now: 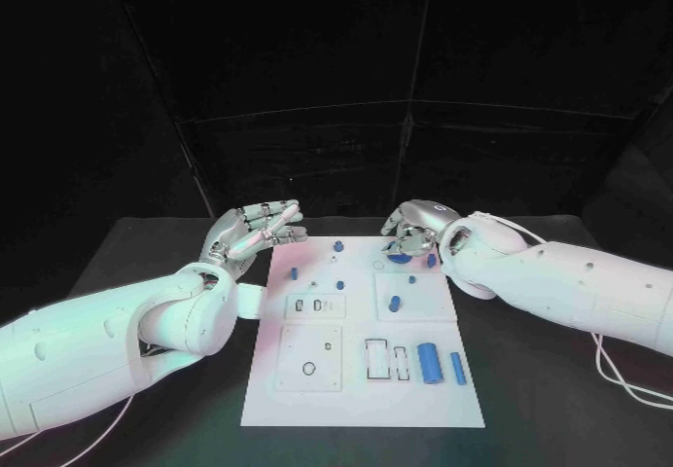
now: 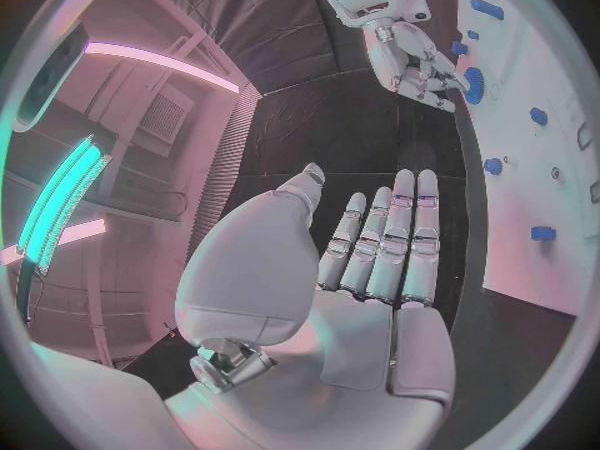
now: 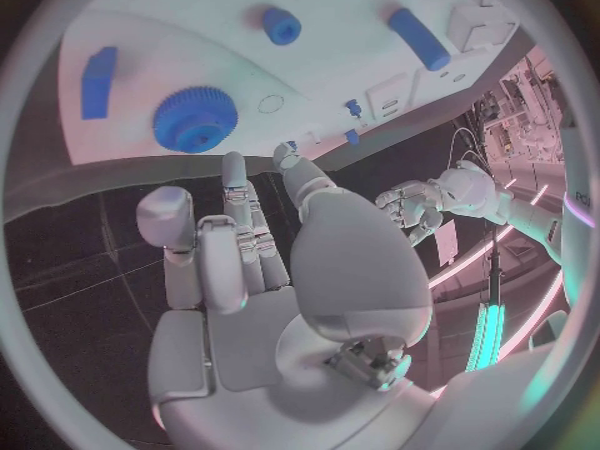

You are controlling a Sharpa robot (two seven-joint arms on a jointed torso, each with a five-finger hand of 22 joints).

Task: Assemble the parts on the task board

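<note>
Blue ridged gear lies flat on the white task board under the empty, half-curled right hand; left hand beside the board, fingers spread, empty.

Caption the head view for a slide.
Both hands, left hand and right hand, hover open at the task board's far edge.

Partly hidden in the head view behind the right hand: the blue gear at the far edge of the task board. Too small to identify in that view: the tiny blue parts scattered on the far half of the board. Cut off by the circle's rim in the left wrist view: the board's near portion.
</note>
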